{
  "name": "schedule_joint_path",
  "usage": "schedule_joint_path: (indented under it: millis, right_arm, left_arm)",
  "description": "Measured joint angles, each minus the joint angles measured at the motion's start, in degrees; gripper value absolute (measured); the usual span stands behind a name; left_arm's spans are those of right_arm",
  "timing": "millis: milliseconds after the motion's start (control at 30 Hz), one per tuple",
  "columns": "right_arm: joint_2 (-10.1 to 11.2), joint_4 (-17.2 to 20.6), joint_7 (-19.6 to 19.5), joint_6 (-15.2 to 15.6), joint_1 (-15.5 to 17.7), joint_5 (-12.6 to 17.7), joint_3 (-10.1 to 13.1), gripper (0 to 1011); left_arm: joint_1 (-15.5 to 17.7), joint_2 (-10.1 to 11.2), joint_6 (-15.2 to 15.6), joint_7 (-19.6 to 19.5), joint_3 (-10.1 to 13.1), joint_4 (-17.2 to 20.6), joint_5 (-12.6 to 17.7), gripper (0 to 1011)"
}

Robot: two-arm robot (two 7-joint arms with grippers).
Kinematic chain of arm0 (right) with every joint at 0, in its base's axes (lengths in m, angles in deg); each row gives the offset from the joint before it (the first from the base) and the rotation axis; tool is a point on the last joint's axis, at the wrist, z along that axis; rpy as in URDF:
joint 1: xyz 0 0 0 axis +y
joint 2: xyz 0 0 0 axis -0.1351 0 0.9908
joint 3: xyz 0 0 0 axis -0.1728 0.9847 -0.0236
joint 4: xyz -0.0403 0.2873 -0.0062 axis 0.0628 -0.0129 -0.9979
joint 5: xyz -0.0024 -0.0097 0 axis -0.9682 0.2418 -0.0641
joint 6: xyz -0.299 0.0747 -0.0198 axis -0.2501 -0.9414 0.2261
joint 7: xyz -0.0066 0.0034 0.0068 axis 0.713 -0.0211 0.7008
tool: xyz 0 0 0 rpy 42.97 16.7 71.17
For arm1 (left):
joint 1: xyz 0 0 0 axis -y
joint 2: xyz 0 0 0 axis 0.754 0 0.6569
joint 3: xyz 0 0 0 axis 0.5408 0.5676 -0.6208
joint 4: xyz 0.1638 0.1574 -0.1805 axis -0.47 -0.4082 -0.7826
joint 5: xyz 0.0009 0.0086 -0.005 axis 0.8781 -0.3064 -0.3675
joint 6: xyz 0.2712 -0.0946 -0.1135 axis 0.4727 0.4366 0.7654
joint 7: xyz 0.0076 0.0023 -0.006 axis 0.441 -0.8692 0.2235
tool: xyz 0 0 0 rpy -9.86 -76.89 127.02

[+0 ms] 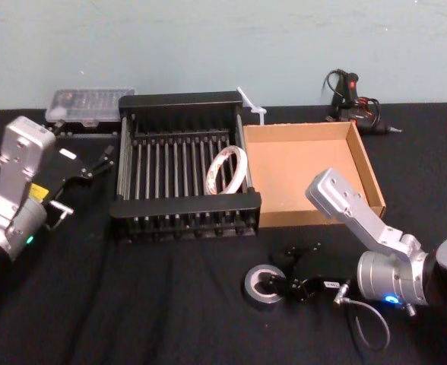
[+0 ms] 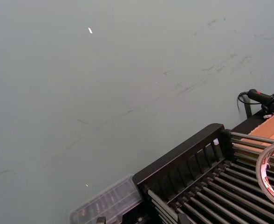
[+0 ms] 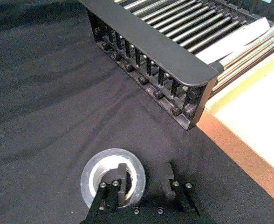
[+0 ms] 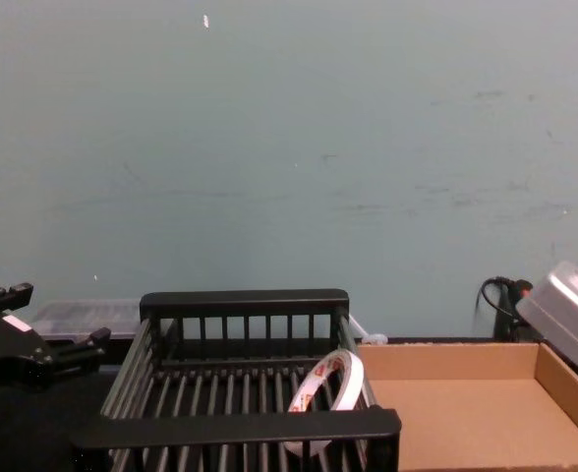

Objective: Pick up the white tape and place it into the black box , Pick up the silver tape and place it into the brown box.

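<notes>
Black cloth covers the table (image 1: 132, 304); the right gripper (image 3: 144, 183) sits low in front of the black box (image 1: 185, 207), fingers apart straddling the silver tape's (image 3: 110, 171) wall. White tape (image 1: 226, 169) leans inside that box.

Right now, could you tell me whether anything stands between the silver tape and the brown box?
Nothing visible does. The right gripper is open astride the silver tape's wall, and only bare cloth lies between it and the brown box, whose low front wall must be cleared.
</notes>
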Motion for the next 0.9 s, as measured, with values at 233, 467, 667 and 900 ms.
schedule_joint_path:
  millis: [233, 467, 667, 900]
  right_arm:
    - [0.0, 0.0, 0.0, 0.0, 0.0, 0.0, 0.0, 268]
    - [0.0, 0.0, 0.0, 0.0, 0.0, 0.0, 0.0, 178]
    - [0.0, 0.0, 0.0, -0.1, 0.0, 0.1, 0.0, 177]
    - [0.2, 0.0, 0.6, -0.5, 0.0, 0.0, -0.1, 177]
  left_arm:
    - [0.0, 0.0, 0.0, 0.0, 0.0, 0.0, 0.0, 1001]
    - [0.0, 0.0, 0.0, 0.0, 0.0, 0.0, 0.0, 1001]
    - [0.0, 0.0, 0.0, 0.0, 0.0, 0.0, 0.0, 1001]
    - [0.0, 0.0, 0.0, 0.0, 0.0, 0.0, 0.0, 1001]
